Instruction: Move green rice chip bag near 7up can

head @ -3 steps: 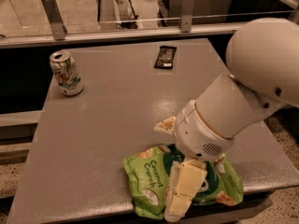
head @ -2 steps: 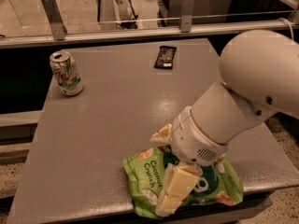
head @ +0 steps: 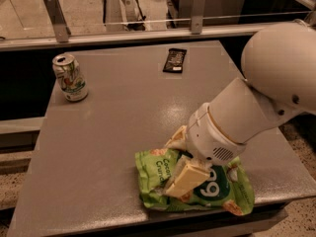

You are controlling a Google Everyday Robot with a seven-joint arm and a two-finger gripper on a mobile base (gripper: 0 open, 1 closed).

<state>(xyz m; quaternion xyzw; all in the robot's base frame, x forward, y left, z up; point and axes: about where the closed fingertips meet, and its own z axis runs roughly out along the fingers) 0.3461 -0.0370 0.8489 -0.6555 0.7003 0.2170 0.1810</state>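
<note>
The green rice chip bag point(head: 217, 191) lies flat at the table's front edge, right of centre. My gripper point(head: 180, 158) is down on the bag's left half, with one cream finger point(head: 174, 138) at the bag's far edge and the other finger point(head: 186, 177) lying across its top. The fingers stand apart with part of the bag between them. The 7up can point(head: 70, 77) stands upright at the far left of the table, well away from the bag and the gripper. My white arm hides the bag's upper right part.
A small black wrapper point(head: 175, 60) lies at the table's far edge, centre. The grey table point(head: 113, 132) ends just in front of the bag. A metal rail with two posts point(head: 55, 17) runs behind the table.
The arm has shifted slightly right and lower over the bag. The near finger has drawn in toward the far one, narrowing the gap. The bag has shifted slightly toward the far edge; the can has not moved.
</note>
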